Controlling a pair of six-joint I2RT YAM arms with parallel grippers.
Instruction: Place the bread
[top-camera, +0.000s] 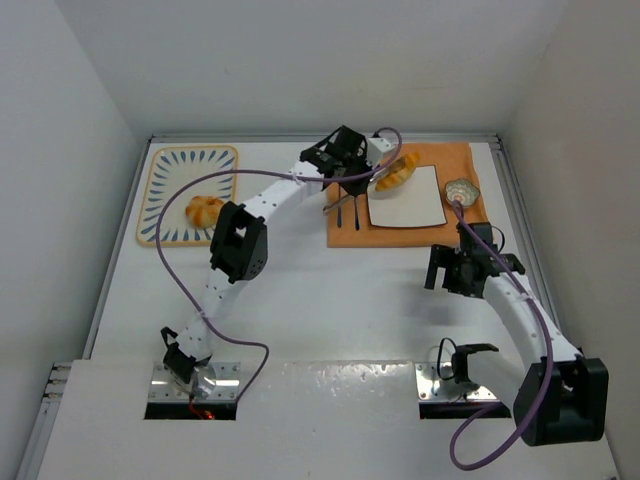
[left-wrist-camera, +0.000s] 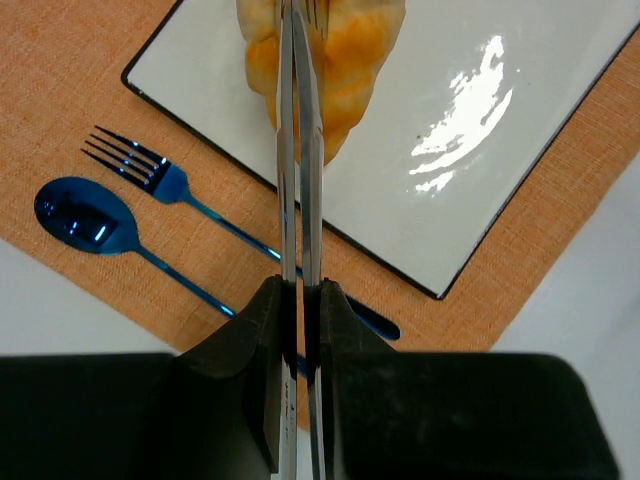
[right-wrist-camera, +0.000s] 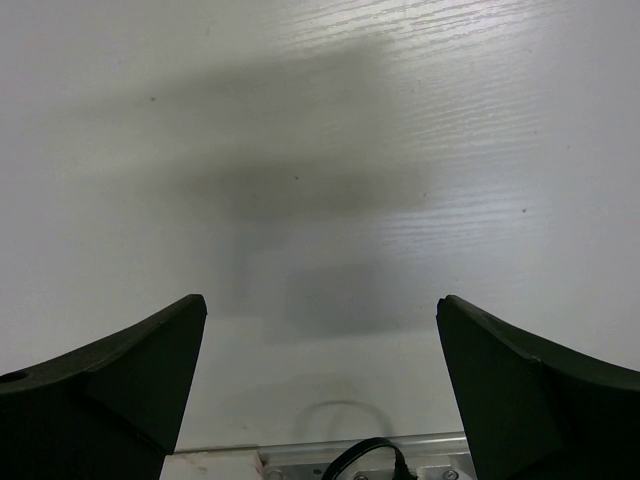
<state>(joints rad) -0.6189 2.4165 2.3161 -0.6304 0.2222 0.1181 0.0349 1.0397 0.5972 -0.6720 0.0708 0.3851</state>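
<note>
A ridged golden croissant (top-camera: 395, 172) hangs over the far left corner of the white square plate (top-camera: 415, 205). It is pinched between thin metal tongs (left-wrist-camera: 288, 180). My left gripper (top-camera: 348, 168) is shut on those tongs; in the left wrist view its fingers (left-wrist-camera: 265, 330) squeeze the two blades together, with the croissant (left-wrist-camera: 345, 70) at the tips above the plate (left-wrist-camera: 480, 180). A rounder bun (top-camera: 204, 210) lies on a blue-patterned tray (top-camera: 160, 190) at the far left. My right gripper (top-camera: 470, 265) is open and empty above bare table (right-wrist-camera: 320, 200).
The plate sits on an orange placemat (top-camera: 350, 232). A blue fork (left-wrist-camera: 150, 175) and blue spoon (left-wrist-camera: 80, 215) lie on the mat left of the plate. A small patterned cup (top-camera: 461, 189) stands at the mat's right edge. White walls close in the table.
</note>
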